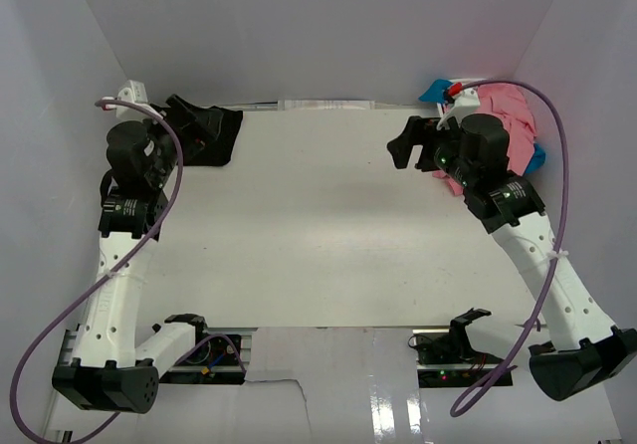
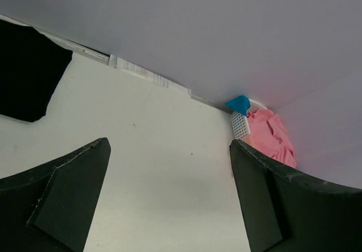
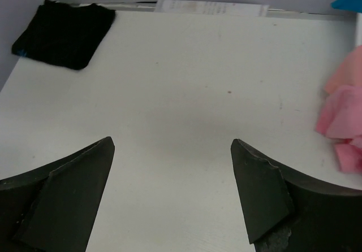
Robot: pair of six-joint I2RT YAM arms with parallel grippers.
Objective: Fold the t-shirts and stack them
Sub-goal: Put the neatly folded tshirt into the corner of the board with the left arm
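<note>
A folded black t-shirt (image 1: 224, 133) lies in the far left corner of the white table (image 1: 318, 245); it also shows as the black t-shirt (image 2: 25, 71) and the black t-shirt (image 3: 65, 34) in the wrist views. Crumpled salmon-pink t-shirts (image 1: 513, 115) are heaped in the basket at the far right corner, with pink cloth (image 3: 342, 119) spilling toward the table. My left gripper (image 1: 195, 130) hovers high above the table, open and empty (image 2: 169, 144). My right gripper (image 1: 403, 145) sits just left of the pink heap, open with bare table between its fingers (image 3: 172, 144).
The white lattice basket (image 2: 240, 126) stands in the far right corner with a blue piece (image 2: 238, 103) at its rim. A printed paper strip (image 1: 328, 106) runs along the table's back edge. White walls close in the back and both sides.
</note>
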